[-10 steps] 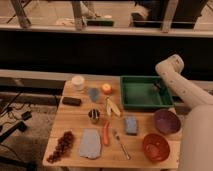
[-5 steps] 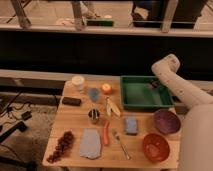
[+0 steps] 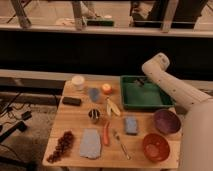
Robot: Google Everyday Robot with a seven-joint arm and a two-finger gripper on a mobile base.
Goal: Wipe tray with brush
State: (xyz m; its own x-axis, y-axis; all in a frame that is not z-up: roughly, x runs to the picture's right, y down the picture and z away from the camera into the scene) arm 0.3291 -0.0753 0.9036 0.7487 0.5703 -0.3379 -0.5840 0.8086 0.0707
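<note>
My gripper is over the upper-left corner of the tray [image 3: 150,98], right of frame centre, grip I can't tell; I'd pinch the brush mid-handle.

This looks like a robotics test lab rather than a home: a white robot arm [image 3: 170,85] holds its end effector [image 3: 141,81] over the back of a dark-green rectangular plastic tray [image 3: 145,98] on a light wooden tabletop [image 3: 75,118] crowded with assorted small objects, with black cables [image 3: 11,114] lying on the floor alongside.
</note>
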